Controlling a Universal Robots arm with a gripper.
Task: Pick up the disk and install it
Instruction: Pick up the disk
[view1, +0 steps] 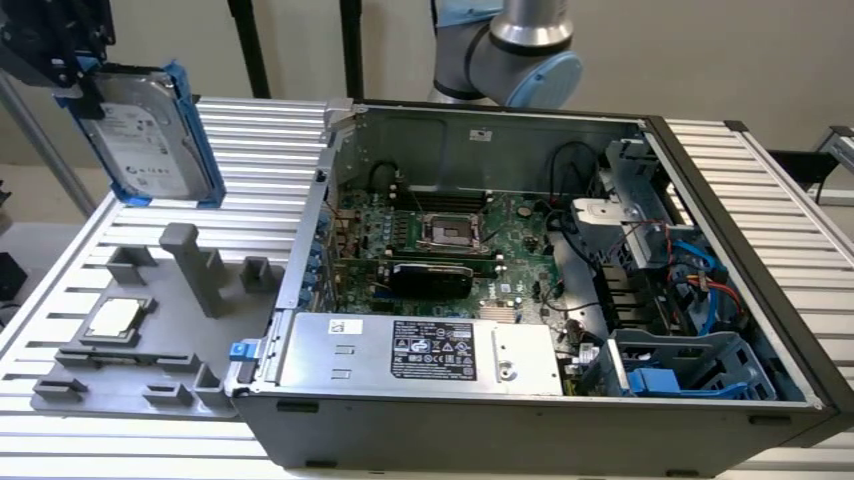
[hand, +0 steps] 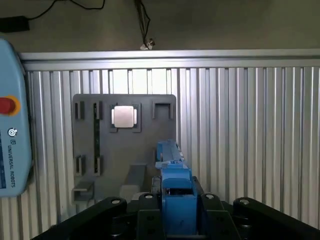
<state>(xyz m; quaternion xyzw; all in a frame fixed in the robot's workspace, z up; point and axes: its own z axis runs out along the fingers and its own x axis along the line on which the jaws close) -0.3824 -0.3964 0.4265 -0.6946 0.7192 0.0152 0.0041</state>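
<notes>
Disk (view1: 144, 132), a flat silver-grey, blue-plastic-framed rectangle, hangs clamped in the black end effector (view1: 70, 75).

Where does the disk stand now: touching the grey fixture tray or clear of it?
Apart. The exterior view shows the disk hanging in the gripper, with bare table slats visible between its lower edge and the grey fixture tray.

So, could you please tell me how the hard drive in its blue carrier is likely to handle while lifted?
The hard drive looks like a rigid metal slab, so probably stiff and heavy for its size. Its blue carrier is thin plastic and may flex slightly. Held by one end, tilted, it could slip in the jaws if jolted.
</notes>
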